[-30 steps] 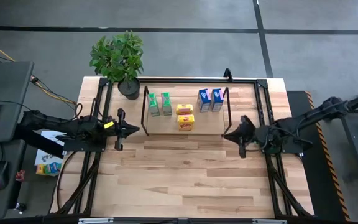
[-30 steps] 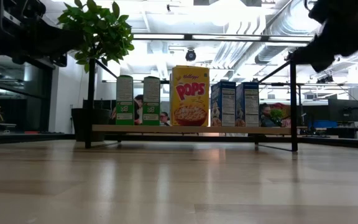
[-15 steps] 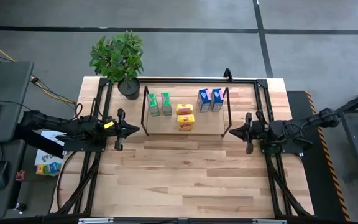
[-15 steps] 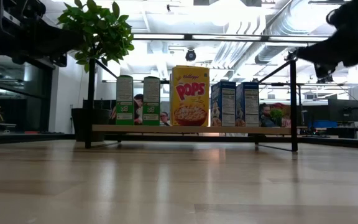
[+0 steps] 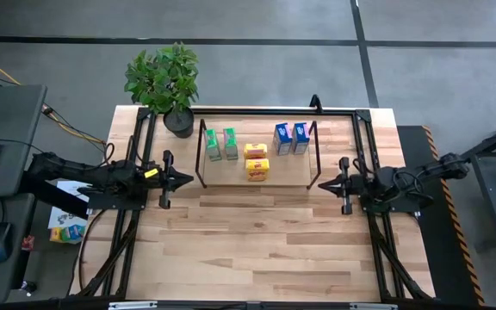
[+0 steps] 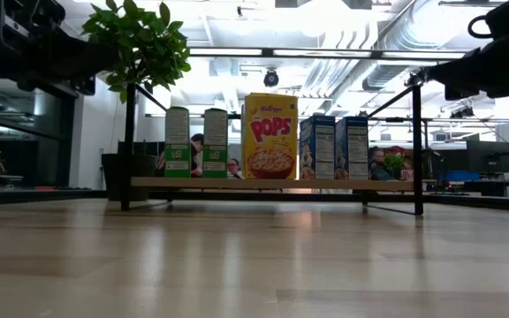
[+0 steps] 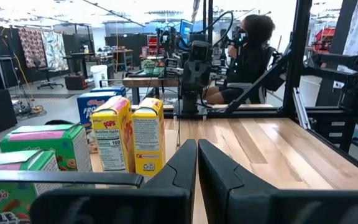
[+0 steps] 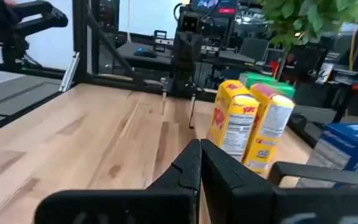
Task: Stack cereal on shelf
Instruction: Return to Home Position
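All six boxes stand upright on the shelf (image 6: pixel 237 183), which sits at the back of the bench (image 5: pixel 257 245), about midway along it. Two green boxes (image 5: pixel 213 145) stand side by side at the shelf's left end with a small gap between them. Two yellow boxes (image 5: pixel 257 169) take the middle, one behind the other and close together, so the low view shows only the front one, its face reading POPS. Two blue boxes (image 5: pixel 282 139) stand side by side toward the right end, near the back rail. The three pairs stand apart from one another.

The left gripper (image 5: pixel 189 179) hangs level over the bench's left side, just off the shelf's left end, pointing toward it. Its fingers (image 7: pixel 182 163) are drawn together with only a sliver of gap and hold nothing. The right gripper (image 5: pixel 320 183) hangs just off the shelf's right end, pointing the opposite way. Its fingers (image 8: pixel 188 163) are closed on each other and empty. The two grippers face each other across the shelf's front, and neither touches the shelf or a box.

A plant (image 5: pixel 164 77) in a dark pot stands at the bench's back-left corner, just beside the shelf's left end. In the left wrist view a person (image 7: pixel 250 59) sits beyond the far side of the bench.
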